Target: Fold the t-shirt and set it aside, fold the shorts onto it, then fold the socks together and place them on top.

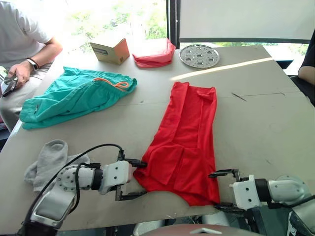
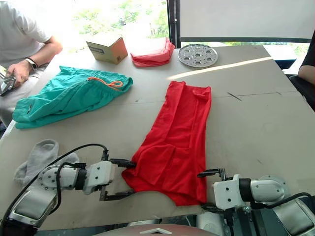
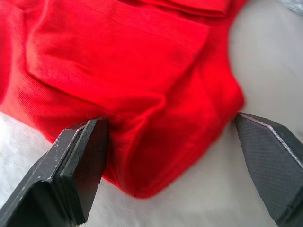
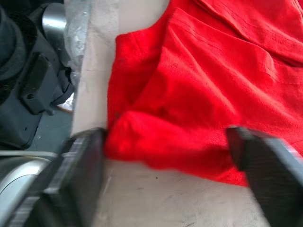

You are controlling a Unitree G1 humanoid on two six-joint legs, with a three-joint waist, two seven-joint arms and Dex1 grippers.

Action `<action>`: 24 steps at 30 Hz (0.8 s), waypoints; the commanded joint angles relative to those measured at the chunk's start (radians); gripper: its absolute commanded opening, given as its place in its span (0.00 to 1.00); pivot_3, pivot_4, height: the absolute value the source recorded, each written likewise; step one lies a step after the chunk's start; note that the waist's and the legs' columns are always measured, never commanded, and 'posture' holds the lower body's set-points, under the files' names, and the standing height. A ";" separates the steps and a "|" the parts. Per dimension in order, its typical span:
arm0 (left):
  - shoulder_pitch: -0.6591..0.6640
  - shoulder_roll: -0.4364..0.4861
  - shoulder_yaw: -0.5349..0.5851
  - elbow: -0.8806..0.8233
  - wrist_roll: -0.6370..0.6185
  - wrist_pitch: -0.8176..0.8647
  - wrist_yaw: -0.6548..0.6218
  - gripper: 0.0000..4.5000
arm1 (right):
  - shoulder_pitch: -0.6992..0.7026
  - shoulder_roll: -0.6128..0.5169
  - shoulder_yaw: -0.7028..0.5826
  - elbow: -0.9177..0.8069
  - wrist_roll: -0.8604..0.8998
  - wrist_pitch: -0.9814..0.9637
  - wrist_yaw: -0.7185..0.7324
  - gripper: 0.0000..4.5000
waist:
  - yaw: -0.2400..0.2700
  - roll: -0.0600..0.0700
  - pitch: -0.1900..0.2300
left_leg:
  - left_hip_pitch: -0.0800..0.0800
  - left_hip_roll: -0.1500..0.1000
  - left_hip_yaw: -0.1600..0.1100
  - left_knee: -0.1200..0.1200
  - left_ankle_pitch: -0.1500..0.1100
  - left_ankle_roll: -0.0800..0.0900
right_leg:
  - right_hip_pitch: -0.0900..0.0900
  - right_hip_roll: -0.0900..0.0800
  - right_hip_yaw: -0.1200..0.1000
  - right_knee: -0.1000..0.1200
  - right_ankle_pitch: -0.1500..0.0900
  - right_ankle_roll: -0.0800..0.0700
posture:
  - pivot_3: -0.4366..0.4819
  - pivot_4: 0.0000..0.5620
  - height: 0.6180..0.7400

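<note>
The red t-shirt (image 1: 184,137) lies in a long, narrow fold in the middle of the table, its neck end toward me. My left gripper (image 1: 137,179) is open at the shirt's near left corner, and in the left wrist view that corner (image 3: 156,156) sits between the two fingers (image 3: 71,179). At the near right corner my right gripper (image 1: 219,190) is open too, its fingers (image 4: 267,175) straddling the cloth (image 4: 165,142). The teal shorts (image 1: 74,96) with the orange drawstring are spread at the far left. The grey socks (image 1: 49,162) are bunched at the near left.
A cardboard box (image 1: 110,49), a pinkish-red cloth bundle (image 1: 155,55) and a round metal tray (image 1: 199,55) stand along the far edge. One person (image 1: 19,39) sits at the far left, and another person's arm (image 1: 307,69) shows at the right. The table's front edge (image 1: 162,216) runs just under both grippers.
</note>
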 commanded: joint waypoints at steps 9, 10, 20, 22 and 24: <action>0.079 0.012 -0.032 -0.028 -0.039 0.093 0.024 0.07 | -0.062 -0.022 -0.046 -0.062 0.183 0.231 0.029 0.00 | -0.003 0.003 -0.001 | 0.002 0.000 -0.001 0.001 -0.001 0.001 | 0.002 0.000 0.000 0.000 0.000 0.000 | 0.48 0.27 1.00; 0.098 0.022 -0.023 -0.054 -0.068 0.119 0.017 0.02 | -0.066 -0.027 -0.062 -0.077 0.219 0.270 0.029 0.00 | -0.004 0.003 -0.001 | 0.001 0.000 -0.001 0.001 -0.001 0.001 | 0.002 0.000 0.000 0.000 0.000 0.000 | 0.48 0.27 1.00; 0.399 0.154 0.182 -0.471 -0.524 0.525 0.021 0.02 | 0.019 -0.231 -0.347 -0.209 0.531 0.579 0.134 0.00 | 0.014 0.004 0.007 | -0.001 0.001 -0.003 0.002 -0.006 0.009 | 0.003 -0.001 -0.001 -0.001 0.000 0.000 | 0.48 0.27 1.00; 0.402 0.156 0.249 -0.510 -0.652 0.618 0.060 0.02 | 0.037 -0.263 -0.415 -0.230 0.588 0.632 0.153 0.00 | 0.016 0.003 0.007 | -0.001 0.001 -0.004 0.002 -0.006 0.009 | 0.003 -0.001 -0.002 -0.001 0.000 0.000 | 0.48 0.27 1.00; 0.382 0.158 0.324 -0.506 -0.785 0.699 0.099 0.02 | -0.001 -0.266 -0.438 -0.237 0.637 0.680 0.129 0.00 | 0.015 0.004 0.007 | -0.001 0.001 -0.003 0.003 -0.006 0.009 | 0.004 -0.001 -0.002 -0.001 0.000 0.000 | 0.48 0.27 1.00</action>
